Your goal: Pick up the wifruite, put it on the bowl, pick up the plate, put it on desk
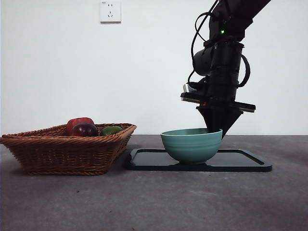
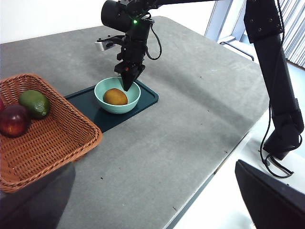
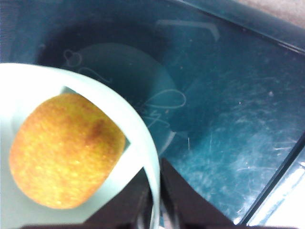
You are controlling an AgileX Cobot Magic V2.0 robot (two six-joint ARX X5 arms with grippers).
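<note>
The round orange-brown wifruite (image 3: pixel 64 152) is sitting inside the mint-green glazed bowl (image 1: pixel 191 144), and the bowl stands on a flat dark teal tray with a raised lip (image 1: pixel 240 162), nearer the tray's basket-side end, so the tray's other end is bare. The right hand (image 1: pixel 216 132) is down at the bowl's rim on the side away from the brown wicker basket (image 1: pixel 67 149); in the right wrist view its two black jaws straddle the pale rim, one inside, one outside, clamped on the bowl wall with hardly any gap. The fruit lies just beside the inner jaw, not touching it as far as I can see. The basket sits just beside the tray, apart from it. The front view hides the fruit completely; the left wrist view shows it plainly, plus a dark red-purple fruit (image 2: pixel 13 120) and a green fruit (image 2: pixel 35 103) touching in the basket. Lots of open grey bench (image 2: pixel 190 119) beyond the tray. The left hand is visible only by its fingers in the left wrist view.
</note>
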